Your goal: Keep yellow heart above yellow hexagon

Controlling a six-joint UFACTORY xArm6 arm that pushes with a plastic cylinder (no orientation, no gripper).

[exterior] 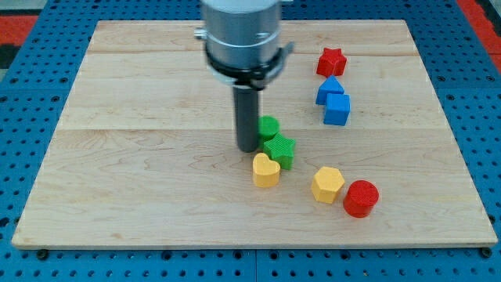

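Note:
The yellow heart lies just below the board's middle. The yellow hexagon lies to its right and slightly lower, apart from it. My tip stands just above and left of the yellow heart, close to it, and left of the green star. I cannot tell whether the tip touches the heart.
A green round block sits behind the green star, next to the rod. A red round block touches the hexagon's right side. A red star and two blue blocks lie at the upper right. The wooden board sits on a blue pegboard.

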